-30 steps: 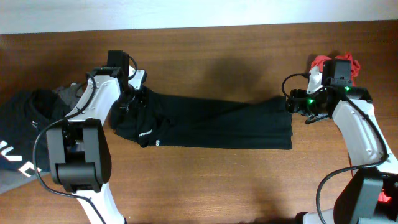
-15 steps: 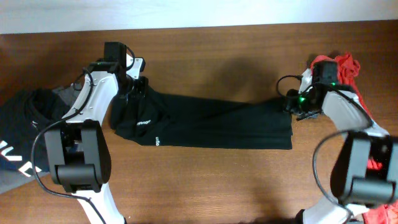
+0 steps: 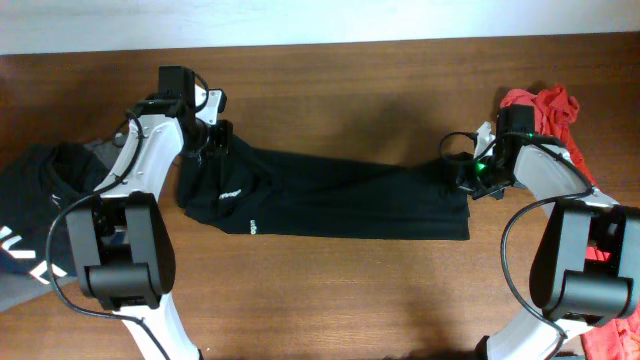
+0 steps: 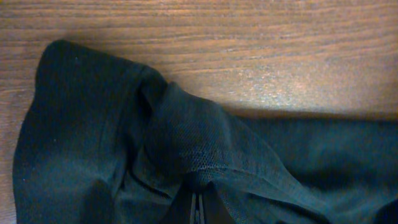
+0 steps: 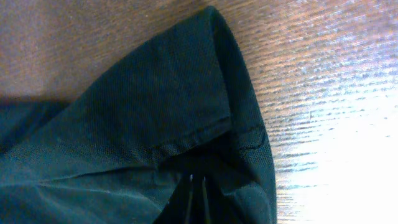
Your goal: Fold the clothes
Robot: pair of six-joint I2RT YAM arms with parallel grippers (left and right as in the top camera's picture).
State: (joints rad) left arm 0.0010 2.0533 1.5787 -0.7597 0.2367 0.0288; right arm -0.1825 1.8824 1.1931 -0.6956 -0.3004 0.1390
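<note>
A large black garment (image 3: 340, 195) lies stretched in a long strip across the wooden table, with small white marks (image 3: 236, 196) near its left end. My left gripper (image 3: 212, 143) is shut on the garment's upper left end; in the left wrist view the fabric (image 4: 186, 149) bunches up over the left gripper (image 4: 197, 208). My right gripper (image 3: 468, 172) is shut on the black garment's upper right corner; in the right wrist view the hemmed corner (image 5: 186, 112) drapes over the right gripper (image 5: 197, 186).
A dark garment with white lettering (image 3: 30, 235) is heaped at the table's left edge. Red clothing (image 3: 545, 108) lies at the right edge behind my right arm. Bare wood (image 3: 330, 290) runs along the front of the table.
My right gripper moved left onto the garment's right corner and closed on it. My left gripper shifted slightly up and toward the table's far side, still holding the left end.
</note>
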